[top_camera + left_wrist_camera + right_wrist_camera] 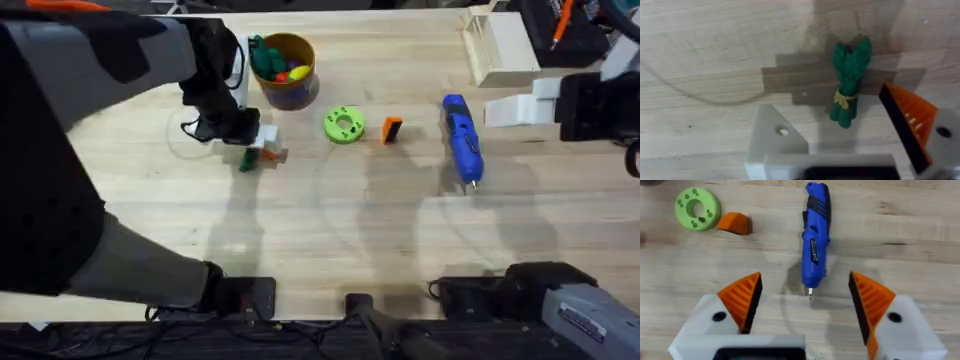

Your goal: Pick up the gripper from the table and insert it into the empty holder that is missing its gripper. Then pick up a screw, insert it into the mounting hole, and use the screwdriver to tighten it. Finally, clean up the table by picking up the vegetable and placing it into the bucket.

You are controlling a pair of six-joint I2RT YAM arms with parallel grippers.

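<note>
A: Stock check, near to far. Left arm?
B: Left gripper [840,165] down over the worktop [330,240], fingers spread wide, nothing held. One finger is the holder [772,140], bare white, w/ a mounting hole; other finger has its orange pad [907,117]. Vegetable [849,82], dark green w/ yellow tie, lies flat on the wood between and just ahead of them, touching neither.
A: Right arm?
B: Right gripper [805,302] off at the right side, fingers wide apart, empty, both orange pads on. Screwdriver [815,235], blue, flat on the worktop just ahead, tip pointing back at the gap.
A: Mid-worktop?
B: Small gripper [392,130], orange block w/ black face, loose on the wood. Lime-green ring [344,125] just beside it on its left; screwdriver to its right, apart.
A: Far side?
B: Bucket [287,92], tan rim, dark body, coloured toys inside, just beyond the left arm. Pale wooden tray [500,45] at far right. Screws: can't tell.
</note>
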